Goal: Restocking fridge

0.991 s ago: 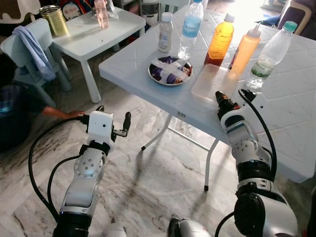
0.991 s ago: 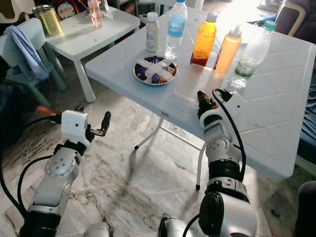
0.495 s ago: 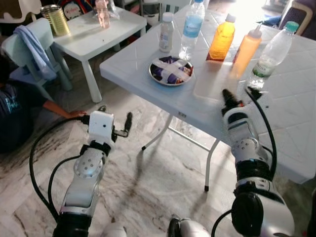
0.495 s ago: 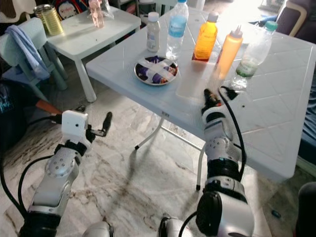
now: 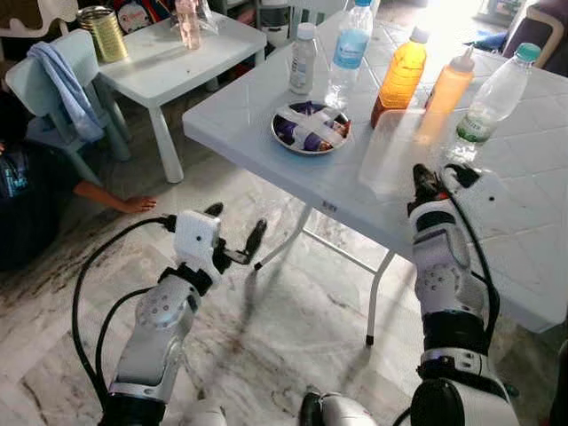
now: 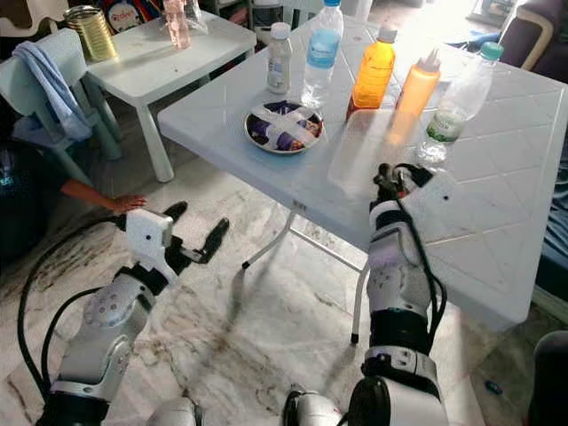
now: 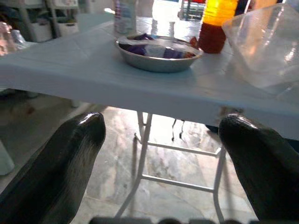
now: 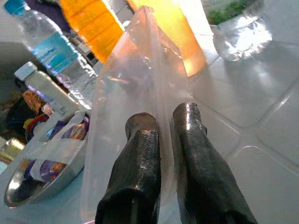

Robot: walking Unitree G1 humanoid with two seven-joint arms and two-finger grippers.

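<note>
Clear plastic rectangular container near the white table's front edge is pinched by its rim in the right gripper, left gripper spread empty, so restocking seems barely begun

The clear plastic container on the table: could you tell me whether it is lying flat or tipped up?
Tipped up. The right gripper pinches the rim of the clear plastic container, and the wrist view shows its wall raised off the white table.
</note>
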